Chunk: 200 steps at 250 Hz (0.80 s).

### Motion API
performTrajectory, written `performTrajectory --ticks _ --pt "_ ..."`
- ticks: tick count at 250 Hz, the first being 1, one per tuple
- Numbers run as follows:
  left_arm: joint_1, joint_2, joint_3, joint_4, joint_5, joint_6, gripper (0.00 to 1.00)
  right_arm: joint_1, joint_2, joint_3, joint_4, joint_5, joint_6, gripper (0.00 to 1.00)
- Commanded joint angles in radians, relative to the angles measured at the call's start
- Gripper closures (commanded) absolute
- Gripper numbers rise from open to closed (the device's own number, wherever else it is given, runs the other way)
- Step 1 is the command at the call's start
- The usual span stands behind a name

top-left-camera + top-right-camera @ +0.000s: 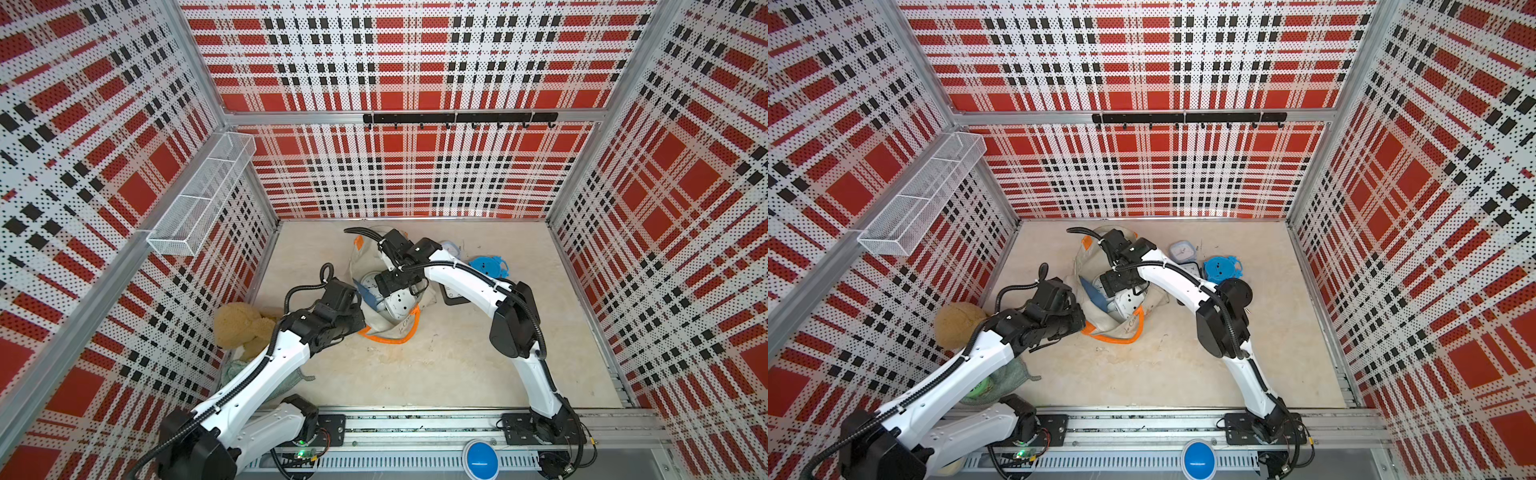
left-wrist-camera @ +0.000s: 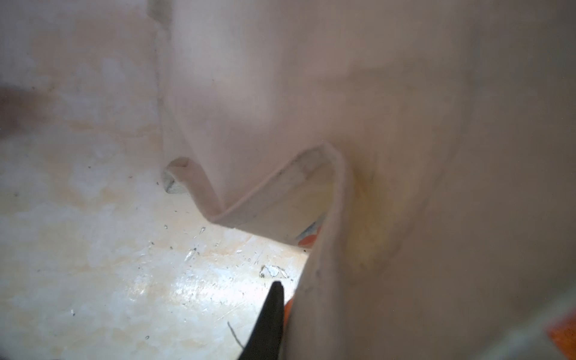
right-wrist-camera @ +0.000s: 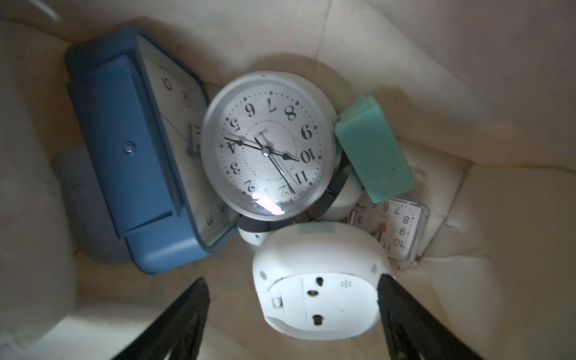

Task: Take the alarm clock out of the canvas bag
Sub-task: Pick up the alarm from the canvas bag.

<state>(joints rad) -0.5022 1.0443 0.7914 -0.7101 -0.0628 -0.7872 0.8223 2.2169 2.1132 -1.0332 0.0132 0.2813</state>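
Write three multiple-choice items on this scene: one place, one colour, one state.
1. The round silver-rimmed clock lies: A in the canvas bag; B on the table; C in the wire basket.
2. The bag's handles are: A green; B orange; C black.
3. The right gripper is: A open; B shut on a clock; C out of view.
A: cloth walls surround it. B: orange strap in both top views. A: its fingers stand apart, the white clock between them.

Blurred canvas bag (image 2: 405,124) cloth hides one finger of the left gripper (image 2: 296,299), leaving its grip unclear. The white alarm clock (image 3: 318,296) covers part of a clear-cased clock (image 3: 396,230); the view's edge cuts off the right gripper (image 3: 293,279) fingers.
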Motion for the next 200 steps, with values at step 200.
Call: performTrajectory --ticks 200 --pt "0.011 -0.028 -0.03 -0.014 0.005 -0.021 0.84 0.049 0.156 0.024 -0.122 0.106 0.088 0.0"
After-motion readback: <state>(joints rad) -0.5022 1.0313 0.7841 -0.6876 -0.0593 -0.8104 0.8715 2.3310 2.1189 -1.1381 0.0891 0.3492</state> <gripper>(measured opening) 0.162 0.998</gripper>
